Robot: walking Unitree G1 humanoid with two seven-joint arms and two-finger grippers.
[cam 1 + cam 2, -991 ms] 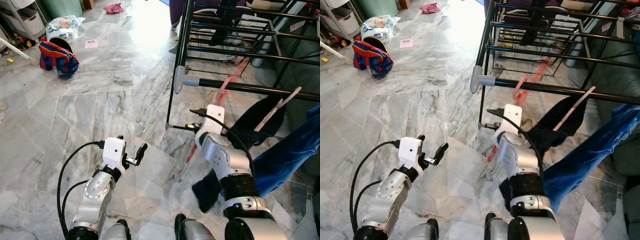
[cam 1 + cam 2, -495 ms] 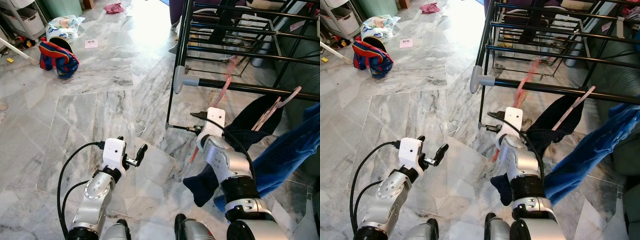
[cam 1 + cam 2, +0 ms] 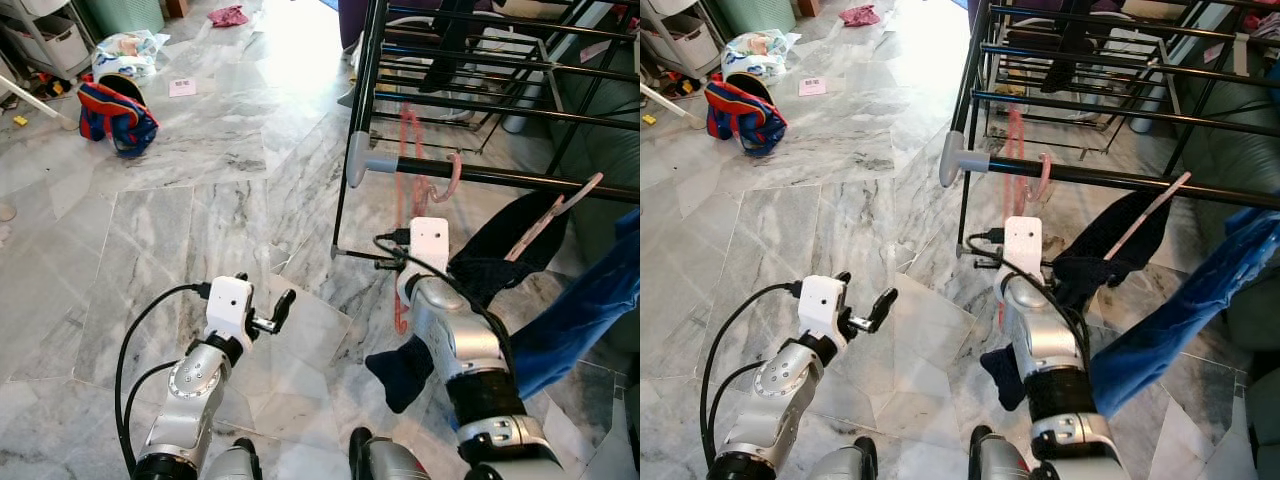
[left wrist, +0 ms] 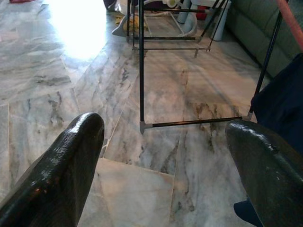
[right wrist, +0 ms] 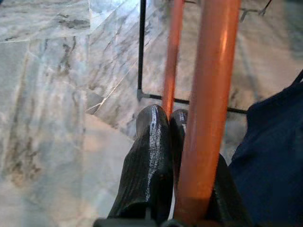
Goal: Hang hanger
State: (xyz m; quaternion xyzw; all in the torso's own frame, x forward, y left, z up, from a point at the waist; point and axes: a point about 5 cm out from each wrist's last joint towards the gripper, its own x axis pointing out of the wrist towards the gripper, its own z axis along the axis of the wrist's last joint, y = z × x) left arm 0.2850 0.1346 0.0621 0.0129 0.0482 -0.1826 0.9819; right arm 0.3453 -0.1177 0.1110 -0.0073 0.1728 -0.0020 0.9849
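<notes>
Now the hanger (image 3: 405, 160) hooks over the rack bar (image 3: 500, 177); right gripper (image 5: 173, 123) still pinches it, left gripper (image 4: 165, 142) spread.

floor: grey-veined marble tiles (image 3: 180, 230); bright glare patch at far end | furniture: black drying rack (image 3: 470, 90) on the right; white shelf unit (image 3: 45, 40) far left | clutter: red-and-blue bag (image 3: 117, 115); pink cloth (image 3: 229, 16); dark green sofa (image 3: 610, 130) beyond rack
</notes>
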